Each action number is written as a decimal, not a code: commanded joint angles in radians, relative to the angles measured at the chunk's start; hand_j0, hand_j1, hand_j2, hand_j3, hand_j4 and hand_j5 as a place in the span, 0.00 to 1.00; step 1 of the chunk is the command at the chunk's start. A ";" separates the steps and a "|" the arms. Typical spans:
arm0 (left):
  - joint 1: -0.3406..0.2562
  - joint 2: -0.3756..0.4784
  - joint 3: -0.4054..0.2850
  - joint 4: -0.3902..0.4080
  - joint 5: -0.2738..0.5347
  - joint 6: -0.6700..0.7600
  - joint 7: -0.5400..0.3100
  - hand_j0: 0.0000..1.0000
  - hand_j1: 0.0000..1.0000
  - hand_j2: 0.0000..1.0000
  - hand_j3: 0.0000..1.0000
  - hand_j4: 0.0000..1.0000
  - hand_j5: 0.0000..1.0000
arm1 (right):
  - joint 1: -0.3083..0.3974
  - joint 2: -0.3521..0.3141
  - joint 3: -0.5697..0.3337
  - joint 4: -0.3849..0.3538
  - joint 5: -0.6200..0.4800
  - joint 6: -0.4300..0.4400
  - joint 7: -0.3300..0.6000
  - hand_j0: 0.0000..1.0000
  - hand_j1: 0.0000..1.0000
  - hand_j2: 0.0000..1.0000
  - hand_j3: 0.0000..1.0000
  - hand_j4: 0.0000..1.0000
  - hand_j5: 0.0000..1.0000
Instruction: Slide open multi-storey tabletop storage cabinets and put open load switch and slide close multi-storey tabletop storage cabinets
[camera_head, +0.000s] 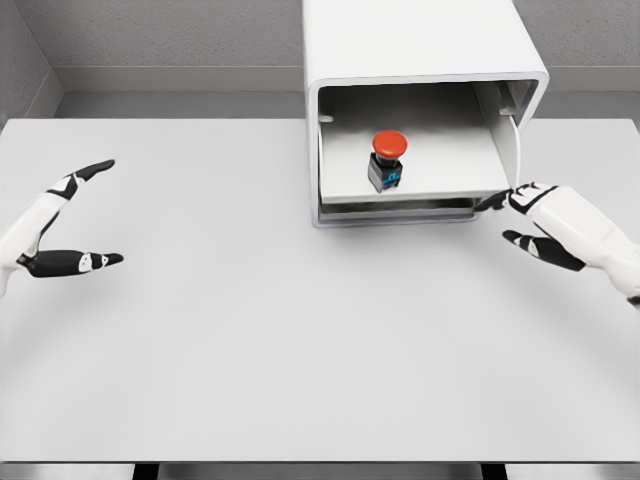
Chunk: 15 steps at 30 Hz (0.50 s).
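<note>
A white storage cabinet (425, 60) stands at the back of the table, right of centre, with its drawer tray (450, 185) slid out toward me. On the tray sits the load switch (387, 160), a dark block with blue trim and a red mushroom button. My right hand (520, 218) is at the tray's front right corner, its fingers spread, and one fingertip (493, 203) touches the tray's front edge. My left hand (100, 212) hovers over the table far to the left, fingers spread and holding nothing.
The white table (300, 350) stretches wide in front of the cabinet. A grey wall runs behind it. The table's front edge lies near the bottom of the view.
</note>
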 joint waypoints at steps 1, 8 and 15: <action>0.000 -0.001 0.002 0.011 0.008 0.002 0.000 1.00 1.00 1.00 1.00 1.00 1.00 | 0.000 0.004 0.026 0.033 -0.005 0.000 0.003 0.68 0.68 0.68 0.68 0.68 0.68; 0.002 -0.001 0.000 0.038 -0.001 0.002 0.000 1.00 1.00 1.00 1.00 1.00 1.00 | -0.032 0.030 0.027 0.057 -0.007 0.000 0.056 0.69 0.69 0.69 0.69 0.69 0.69; 0.002 -0.003 -0.006 0.141 -0.004 0.002 0.000 1.00 1.00 1.00 1.00 1.00 1.00 | -0.080 0.045 0.032 0.105 -0.008 0.000 0.095 0.70 0.70 0.70 0.70 0.70 0.70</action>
